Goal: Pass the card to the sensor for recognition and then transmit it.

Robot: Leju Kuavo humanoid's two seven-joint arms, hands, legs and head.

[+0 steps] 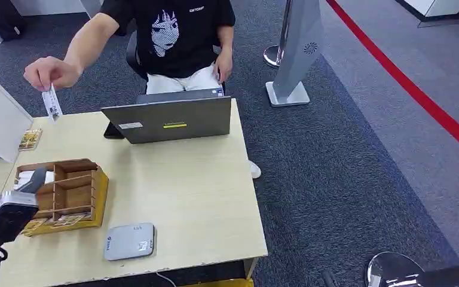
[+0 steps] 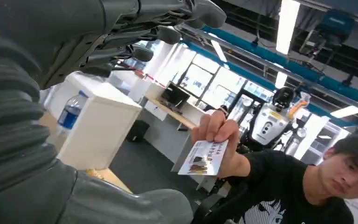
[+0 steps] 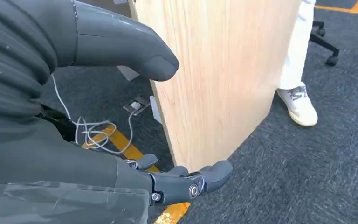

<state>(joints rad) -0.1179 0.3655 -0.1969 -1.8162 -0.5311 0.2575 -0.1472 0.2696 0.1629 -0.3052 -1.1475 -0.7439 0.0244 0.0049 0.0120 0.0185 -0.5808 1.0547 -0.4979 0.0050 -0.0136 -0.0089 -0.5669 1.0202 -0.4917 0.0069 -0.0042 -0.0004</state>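
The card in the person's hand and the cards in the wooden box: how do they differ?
The card hangs in the air, pinched in the person's hand; the boxed cards lie in the wooden box. The held card is mostly white; the boxed cards look yellowish. All are small printed cards.

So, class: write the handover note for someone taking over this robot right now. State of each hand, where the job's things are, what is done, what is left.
Left hand: raised at the table's left edge beside the wooden card organiser, fingers apart, holding nothing.
Right hand: hanging low beside the table's side panel, open and holding nothing.
Card: pinched in the seated person's hand, held out over the table's far-left corner.
Sensor: the grey reader lies flat near the table's front edge, nothing on it.
Done: the robot is not holding the card, so no scan is shown.
Left: take the card, present it to the sensor, pass it on.
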